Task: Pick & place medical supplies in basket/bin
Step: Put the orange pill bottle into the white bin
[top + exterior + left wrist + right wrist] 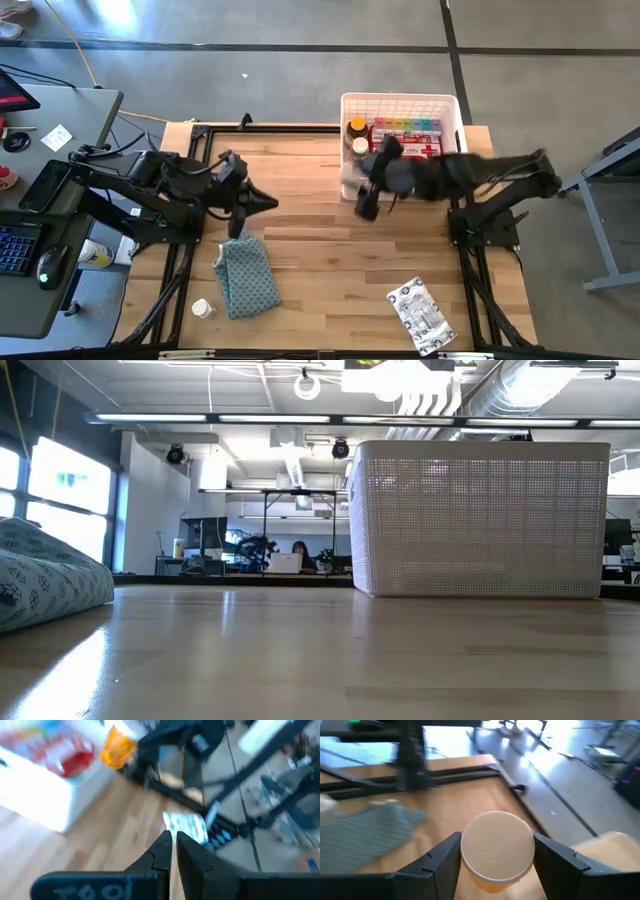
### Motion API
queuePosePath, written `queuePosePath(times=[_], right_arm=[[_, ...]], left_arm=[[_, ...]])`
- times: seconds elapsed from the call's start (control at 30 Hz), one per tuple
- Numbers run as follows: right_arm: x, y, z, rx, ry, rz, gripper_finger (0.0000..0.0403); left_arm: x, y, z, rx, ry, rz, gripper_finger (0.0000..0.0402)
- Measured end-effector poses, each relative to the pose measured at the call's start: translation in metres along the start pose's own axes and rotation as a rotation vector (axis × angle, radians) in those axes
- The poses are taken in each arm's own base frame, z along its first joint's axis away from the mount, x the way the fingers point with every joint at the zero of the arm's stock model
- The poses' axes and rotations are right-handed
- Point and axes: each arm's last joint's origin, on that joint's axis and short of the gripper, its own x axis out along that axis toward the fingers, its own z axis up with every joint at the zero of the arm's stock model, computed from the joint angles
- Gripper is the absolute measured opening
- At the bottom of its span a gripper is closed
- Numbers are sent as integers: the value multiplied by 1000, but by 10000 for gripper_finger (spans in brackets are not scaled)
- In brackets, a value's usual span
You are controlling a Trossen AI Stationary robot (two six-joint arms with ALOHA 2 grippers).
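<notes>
Wooden slatted tabletop; right gripper point(497, 857) pinches a white-capped amber plastic pill bottle point(497, 851) by its sides beside the white lattice plastic bin point(400, 102). Bottle looks light, rigid, slick. Left gripper point(173, 845) hovers nearly closed, empty.

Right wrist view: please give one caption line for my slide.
Right gripper holds a white-capped amber pill bottle between its dark fingers above the wooden table, blue-grey patterned cloth beyond.
</notes>
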Motion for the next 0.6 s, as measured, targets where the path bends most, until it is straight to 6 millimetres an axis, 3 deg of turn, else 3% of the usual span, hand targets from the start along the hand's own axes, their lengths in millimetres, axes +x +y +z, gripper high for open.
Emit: queuePosePath(times=[0.23, 0.43, 0.6], right_arm=[[17, -69, 3, -14, 87, -88, 216], [51, -116, -18, 61, 169, -89, 216], [79, -135, -49, 131, 211, -11, 216]], left_arm=[[13, 1, 18, 119, -198, 94, 62], [26, 38, 39, 120, -152, 89, 62], [24, 67, 56, 157, -168, 93, 62]])
